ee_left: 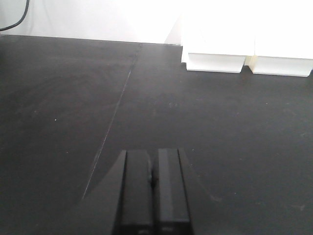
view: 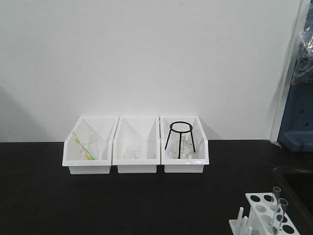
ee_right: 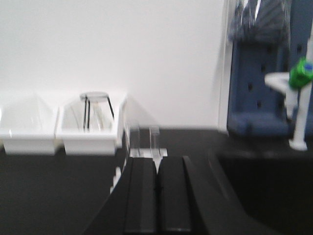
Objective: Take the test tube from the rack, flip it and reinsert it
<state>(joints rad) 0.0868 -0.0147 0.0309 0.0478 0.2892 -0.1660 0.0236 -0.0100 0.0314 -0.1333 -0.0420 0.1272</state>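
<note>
The white test-tube rack point(view: 266, 215) sits at the front right of the black table, with round holes on top and pegs on its left side. Two clear test tubes point(view: 278, 208) stand upright in it. In the right wrist view the rack point(ee_right: 146, 152) and the two tubes point(ee_right: 154, 139) show just beyond my right gripper point(ee_right: 157, 166), which is shut and empty. My left gripper point(ee_left: 152, 159) is shut and empty, low over bare black table, far from the rack. Neither gripper shows in the front view.
Three white open-fronted bins point(view: 136, 144) stand in a row at the back; the right one holds a black wire tripod point(view: 180, 138), the left one glassware. A dark sink recess point(ee_right: 264, 181) lies to the right, with a blue unit point(view: 296, 117) behind.
</note>
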